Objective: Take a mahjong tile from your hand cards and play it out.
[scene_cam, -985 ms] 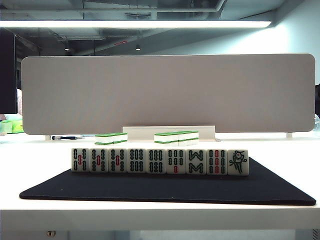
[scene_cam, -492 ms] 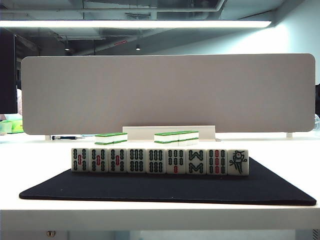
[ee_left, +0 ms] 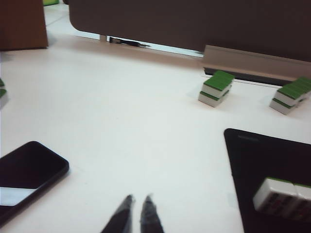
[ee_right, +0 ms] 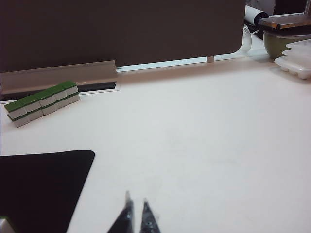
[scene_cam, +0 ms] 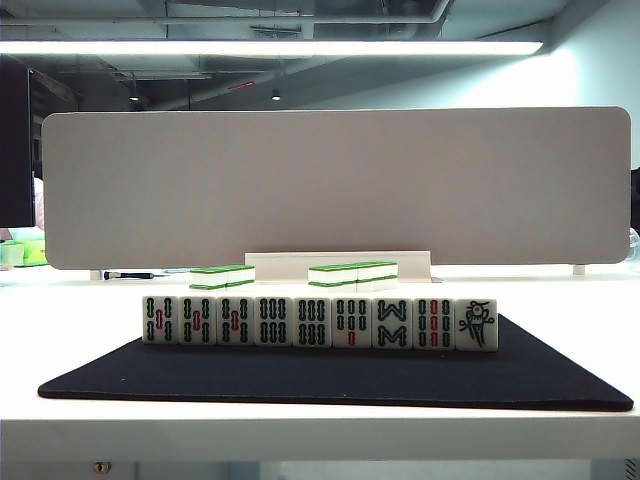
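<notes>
At three o'clock in the hand cards (scene_cam: pixel 319 323), the mahjong tile (scene_cam: pixel 475 324) is standing untouched, while the left hand (ee_left: pixel 136 210) and right hand (ee_right: pixel 136 208) are hovering pinched together over the table (ee_right: pixel 204 136).

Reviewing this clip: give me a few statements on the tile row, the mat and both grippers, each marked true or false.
1. The hand cards stand upright on the black mat. True.
2. The bird-faced mahjong tile is at the left end of the row in the exterior view. False: it is at the right end.
3. The right gripper holds a tile. False: its fingers are nearly together over bare table, holding nothing.
4. The left gripper is near a black phone. True.
5. The green-backed tiles lie on the mat. False: they sit on the white table behind it.
</notes>
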`<action>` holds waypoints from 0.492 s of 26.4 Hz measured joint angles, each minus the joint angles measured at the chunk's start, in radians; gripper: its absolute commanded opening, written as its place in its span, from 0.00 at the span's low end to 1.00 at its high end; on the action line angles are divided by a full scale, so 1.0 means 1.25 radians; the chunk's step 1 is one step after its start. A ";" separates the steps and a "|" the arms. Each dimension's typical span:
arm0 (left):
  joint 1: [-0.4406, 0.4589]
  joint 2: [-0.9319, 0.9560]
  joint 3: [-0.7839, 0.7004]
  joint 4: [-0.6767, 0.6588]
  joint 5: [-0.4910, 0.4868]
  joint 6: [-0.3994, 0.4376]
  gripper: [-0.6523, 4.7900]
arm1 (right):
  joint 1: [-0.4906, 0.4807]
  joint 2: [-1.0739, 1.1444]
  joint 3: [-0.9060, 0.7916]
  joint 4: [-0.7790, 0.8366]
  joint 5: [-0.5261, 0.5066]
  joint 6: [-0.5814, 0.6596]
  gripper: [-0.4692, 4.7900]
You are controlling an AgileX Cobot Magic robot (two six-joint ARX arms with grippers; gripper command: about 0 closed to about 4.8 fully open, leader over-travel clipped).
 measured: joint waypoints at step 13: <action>0.000 0.073 0.069 -0.008 0.042 -0.003 0.17 | 0.002 0.045 0.069 -0.041 -0.004 0.001 0.13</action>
